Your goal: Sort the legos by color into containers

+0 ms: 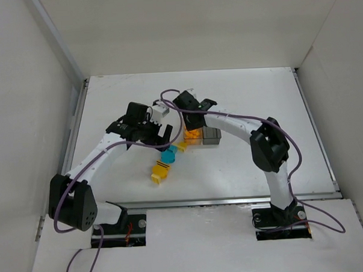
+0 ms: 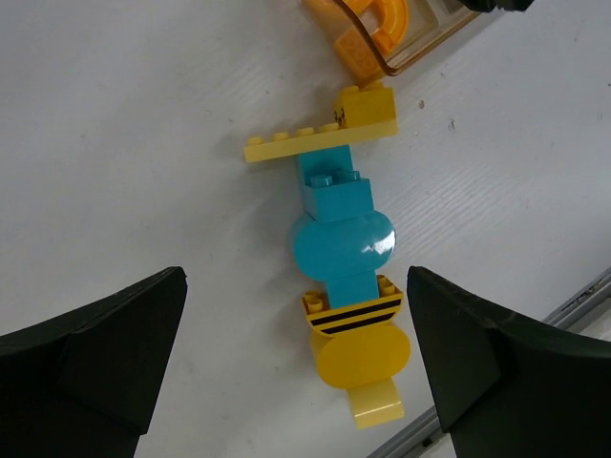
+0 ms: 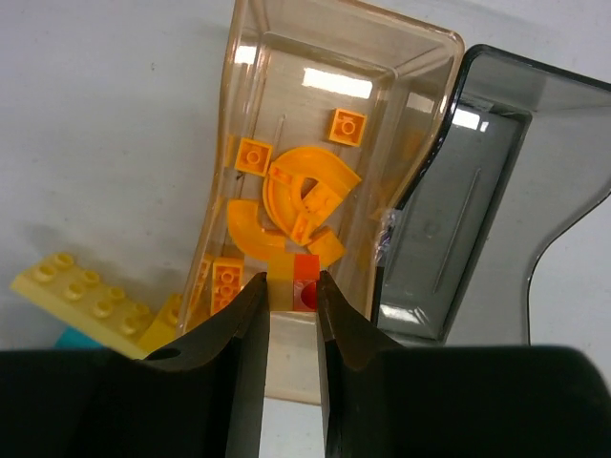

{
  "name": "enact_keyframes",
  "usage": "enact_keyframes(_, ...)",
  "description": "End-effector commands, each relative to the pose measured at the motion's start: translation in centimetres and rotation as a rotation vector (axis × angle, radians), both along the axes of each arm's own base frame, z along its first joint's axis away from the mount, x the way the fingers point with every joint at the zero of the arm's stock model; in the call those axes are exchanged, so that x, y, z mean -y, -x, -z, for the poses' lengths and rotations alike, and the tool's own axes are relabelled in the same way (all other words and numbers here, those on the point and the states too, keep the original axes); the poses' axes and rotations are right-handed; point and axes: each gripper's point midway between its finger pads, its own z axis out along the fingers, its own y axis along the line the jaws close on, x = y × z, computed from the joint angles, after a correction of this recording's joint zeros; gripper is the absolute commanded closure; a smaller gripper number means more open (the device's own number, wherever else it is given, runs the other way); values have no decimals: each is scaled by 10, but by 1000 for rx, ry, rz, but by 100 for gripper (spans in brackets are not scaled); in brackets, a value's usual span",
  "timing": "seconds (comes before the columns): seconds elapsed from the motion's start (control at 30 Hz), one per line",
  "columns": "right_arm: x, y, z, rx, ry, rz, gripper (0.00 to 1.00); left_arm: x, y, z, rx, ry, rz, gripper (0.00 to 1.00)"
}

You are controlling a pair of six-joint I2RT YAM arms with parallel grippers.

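Top view: the legos (image 1: 161,171) lay on the tabletop (image 1: 240,103), just before the containers (image 1: 210,136).

Left wrist: the left jaws stood spread above the teal lego (image 2: 344,243). It looked light, rigid and slick, so the flat sides seemed the best hold.

Right wrist: the right jaws pinched an orange lego (image 3: 304,286) over the amber box (image 3: 315,105).

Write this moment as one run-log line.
left gripper: open over teal lego | right gripper: shut on orange lego at amber box
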Motion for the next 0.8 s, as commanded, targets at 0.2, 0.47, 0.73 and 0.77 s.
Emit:
enact_keyframes(0.2, -11, -23, -13, 11, -90, 5, 66, 24, -14, 5, -51, 70, 3, 0)
enact_keyframes(0.47, -17, -24, -7, -8, -120, -33, 30, 32, -18, 23, -102, 75, -5, 0)
enact_keyframes(0.73, -10, -29, -12, -1, -121, -35, 29, 45, -14, 31, -113, 69, 33, 6)
enact_keyframes(0.77, -10, -29, -19, 9, -130, -35, 29, 49, -13, 30, -105, 72, 44, 8)
